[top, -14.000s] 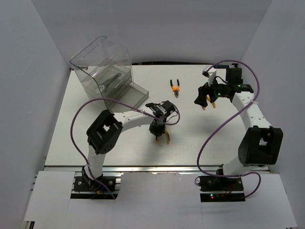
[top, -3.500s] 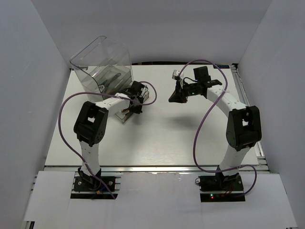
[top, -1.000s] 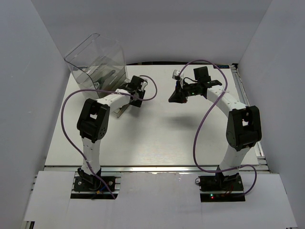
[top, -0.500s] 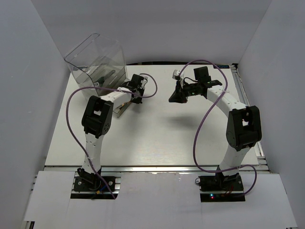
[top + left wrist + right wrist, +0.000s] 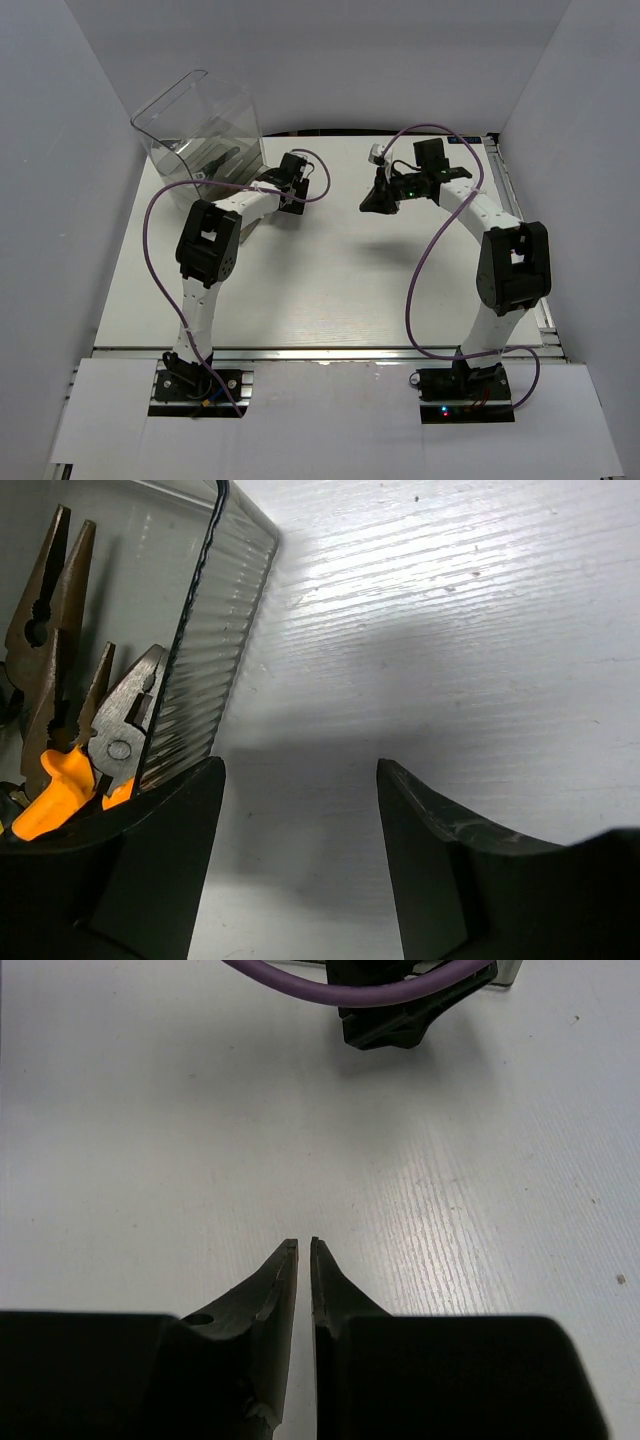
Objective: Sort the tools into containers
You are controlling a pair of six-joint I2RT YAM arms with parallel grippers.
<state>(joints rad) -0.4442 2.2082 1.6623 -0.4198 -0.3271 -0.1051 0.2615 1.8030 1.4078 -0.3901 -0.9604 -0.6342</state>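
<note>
Looking at the top view first, the clear plastic cabinet sits at the far left corner of the white table. The left arm is stretched out to it, so the left gripper ends up right at the cabinet's lower front corner. You can make out some dark tool shapes through the clear wall, but I can't tell which tools they are from up there.

The left wrist cam is way more useful. Its jaws are spread wide with nothing between them, just bare table. On the left of that view is a see-through drawer with a ribbed wall, and the left finger sits just beside its near end. Can't tell if it's actually touching. Inside the drawer there's a bunch of pliers lying together: orange handles down low, one silver head, and a couple of darker pointed noses further up.

The right gripper hangs over the far middle of the table, well apart from the cabinet. On its own cam the jaws are pretty much closed, with only a thin slit left and nothing in them. Ahead of it you can see the other arm's black end and its purple cable.
</note>
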